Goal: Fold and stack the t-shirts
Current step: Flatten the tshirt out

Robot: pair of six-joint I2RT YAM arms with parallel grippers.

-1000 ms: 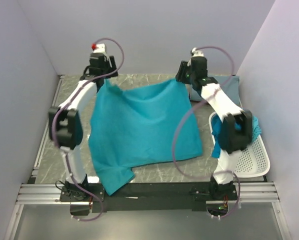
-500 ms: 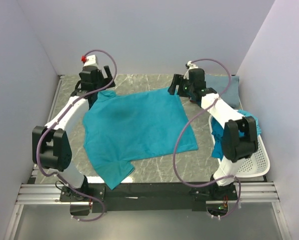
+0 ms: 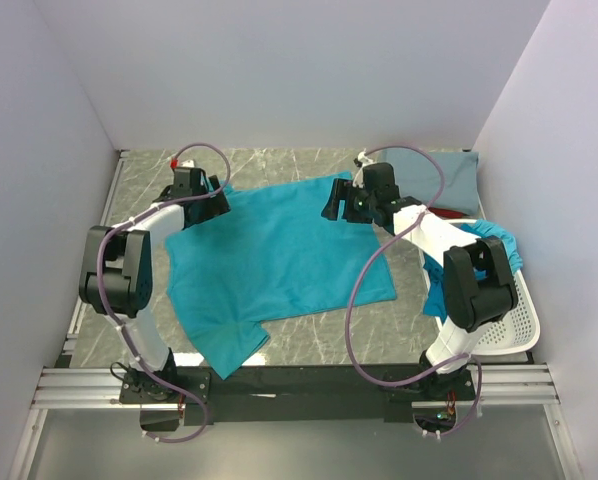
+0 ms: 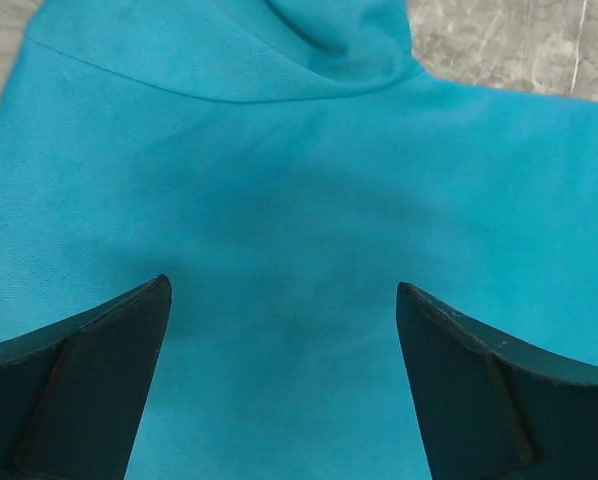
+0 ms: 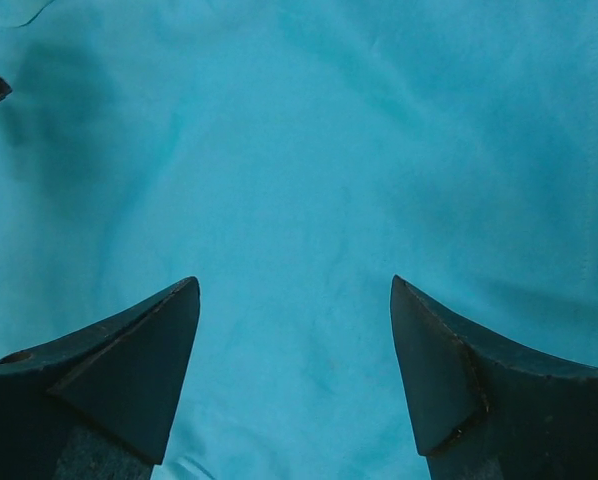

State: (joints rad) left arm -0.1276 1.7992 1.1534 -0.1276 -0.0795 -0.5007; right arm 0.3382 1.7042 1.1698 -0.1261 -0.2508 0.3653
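Top view: teal t-shirt (image 3: 279, 255) lay flat on tabletop (image 3: 319, 345); basket (image 3: 504, 322) at right edge.
Wrist views: left fingers (image 4: 79, 380) and right fingers (image 5: 99, 380) stood spread above cloth.

Even, soft light; faint shadows.

The left arm (image 3: 114, 272) rises from its base at the lower left of the top view and folds at a dark elbow midway up the left side. Its white forearm reaches to the upper left, and the left pincer (image 3: 217, 200) points toward the centre of the frame. The right arm (image 3: 476, 285) mirrors it from the lower right, its forearm slanting up toward centre and the right pincer (image 3: 334, 205) aimed left. In both wrist views the jaws stand spread wide, the dark fingers (image 4: 89, 385) filling the lower corners.
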